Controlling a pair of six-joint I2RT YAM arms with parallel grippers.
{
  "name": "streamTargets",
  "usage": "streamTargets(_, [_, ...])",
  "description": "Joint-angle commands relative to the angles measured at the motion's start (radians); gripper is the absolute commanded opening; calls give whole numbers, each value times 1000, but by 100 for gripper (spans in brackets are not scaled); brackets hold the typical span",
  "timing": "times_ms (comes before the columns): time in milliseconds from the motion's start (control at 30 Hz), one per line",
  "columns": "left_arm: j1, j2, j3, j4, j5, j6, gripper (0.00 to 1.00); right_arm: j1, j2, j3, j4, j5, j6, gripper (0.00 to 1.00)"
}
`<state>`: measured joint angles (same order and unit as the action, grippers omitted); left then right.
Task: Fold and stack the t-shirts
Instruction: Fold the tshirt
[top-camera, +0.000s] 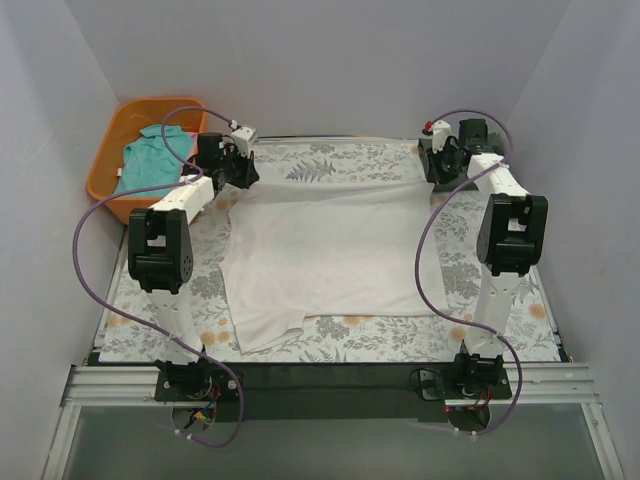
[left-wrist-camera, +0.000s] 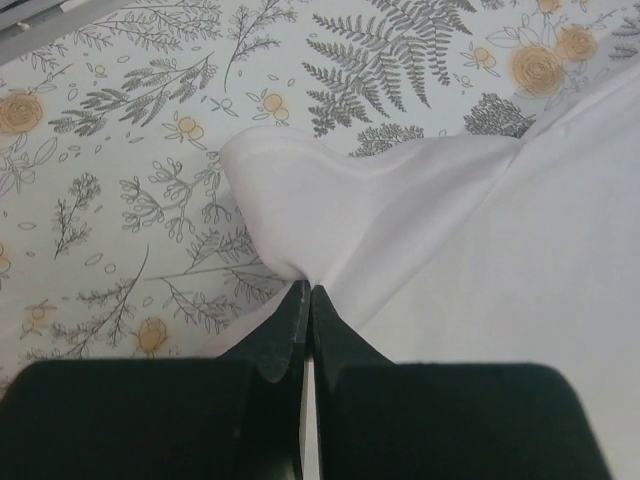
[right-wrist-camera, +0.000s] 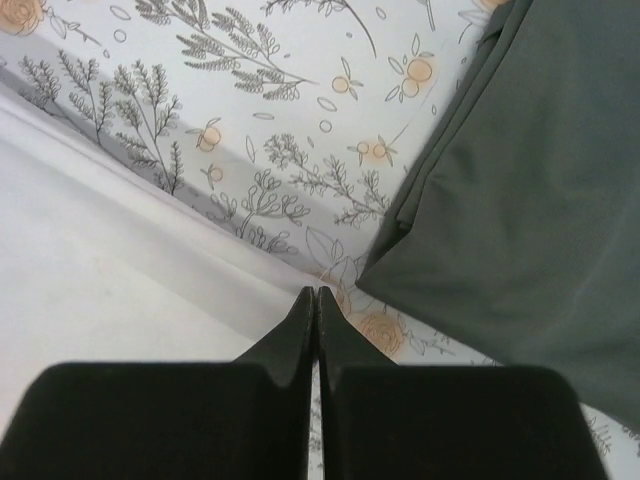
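Your left hand (left-wrist-camera: 306, 292) is pressed together, pinching a fold of the white shirt (top-camera: 330, 250) near the far left corner of the bench (top-camera: 400, 335). Your right hand (right-wrist-camera: 316, 292) is likewise closed on that shirt's hem at the far right corner. The dark grey-green shirt (right-wrist-camera: 520, 200) lies just beside it. The teal shirt (top-camera: 150, 158) sits in the orange basket (top-camera: 118, 128) beyond the far left corner. You have bare bench along the near edge.
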<state>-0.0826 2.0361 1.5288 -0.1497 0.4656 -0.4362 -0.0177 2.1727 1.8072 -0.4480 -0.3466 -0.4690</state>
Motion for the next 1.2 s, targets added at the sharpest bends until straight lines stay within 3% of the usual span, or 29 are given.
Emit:
streamTargets(0, [17, -152, -65, 27, 30, 25, 0, -21, -100, -43, -8, -41, -39, 1])
streamTargets(567, [20, -352, -332, 7, 48, 103, 0, -25, -198, -239, -72, -124, -146, 1])
streamTargets(1167, [17, -300, -443, -63, 41, 189, 0, -22, -180, -341, -161, -98, -292, 1])
